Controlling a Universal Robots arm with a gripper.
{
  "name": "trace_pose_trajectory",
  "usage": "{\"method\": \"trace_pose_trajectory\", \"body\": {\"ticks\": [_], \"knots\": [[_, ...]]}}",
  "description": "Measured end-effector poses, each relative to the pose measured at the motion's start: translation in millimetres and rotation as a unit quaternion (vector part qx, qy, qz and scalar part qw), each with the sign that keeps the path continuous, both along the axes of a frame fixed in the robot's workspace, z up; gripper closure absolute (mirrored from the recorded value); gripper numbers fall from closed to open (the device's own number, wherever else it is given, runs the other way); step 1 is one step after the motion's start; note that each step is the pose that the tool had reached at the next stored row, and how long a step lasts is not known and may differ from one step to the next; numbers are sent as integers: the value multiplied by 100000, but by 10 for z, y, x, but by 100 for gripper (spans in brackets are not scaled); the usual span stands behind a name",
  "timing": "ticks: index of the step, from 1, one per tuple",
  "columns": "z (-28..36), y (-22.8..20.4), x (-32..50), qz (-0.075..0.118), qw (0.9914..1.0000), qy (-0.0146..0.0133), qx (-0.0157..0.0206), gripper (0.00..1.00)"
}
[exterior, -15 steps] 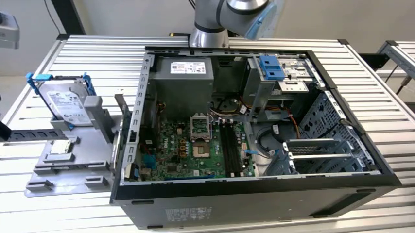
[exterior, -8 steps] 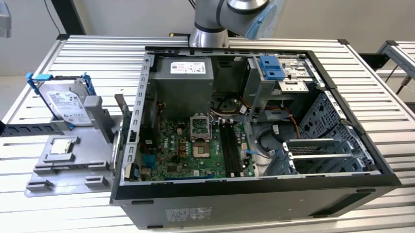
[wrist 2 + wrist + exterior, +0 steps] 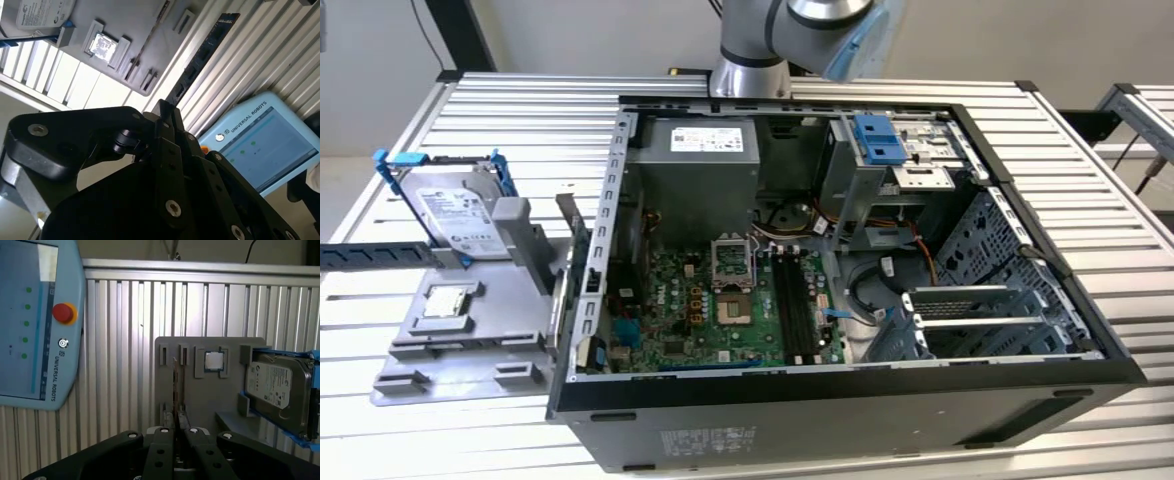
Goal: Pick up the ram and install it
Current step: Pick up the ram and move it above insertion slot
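Hanging well clear of the tray (image 3: pixel 200 400), with claw (image 3: pixel 176 424) drawn together on the ram. Probably light, stiff, fragile: best pinched across flat faces, mid-length.

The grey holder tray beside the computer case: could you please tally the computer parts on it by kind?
Hard drive: 1
Processor chip: 1
RAM stick: 1
Total: 3

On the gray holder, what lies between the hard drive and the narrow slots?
A processor chip in its recess sits between hard drive and slots; the first wrist view shows it.
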State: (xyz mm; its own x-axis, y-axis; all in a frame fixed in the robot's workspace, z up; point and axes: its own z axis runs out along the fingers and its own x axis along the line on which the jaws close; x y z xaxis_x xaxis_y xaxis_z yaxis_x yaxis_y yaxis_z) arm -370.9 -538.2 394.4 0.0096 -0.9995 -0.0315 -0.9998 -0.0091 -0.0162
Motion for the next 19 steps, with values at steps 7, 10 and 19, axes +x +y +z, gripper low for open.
{"method": "trace_pose_trajectory", "body": {"ticks": [7,10,19], "knots": [[64,0,0,-2,100000,6,-7,100],[82,0,0,0,100000,4,-6,100],[106,0,50,0,100000,14,-5,100]]}}
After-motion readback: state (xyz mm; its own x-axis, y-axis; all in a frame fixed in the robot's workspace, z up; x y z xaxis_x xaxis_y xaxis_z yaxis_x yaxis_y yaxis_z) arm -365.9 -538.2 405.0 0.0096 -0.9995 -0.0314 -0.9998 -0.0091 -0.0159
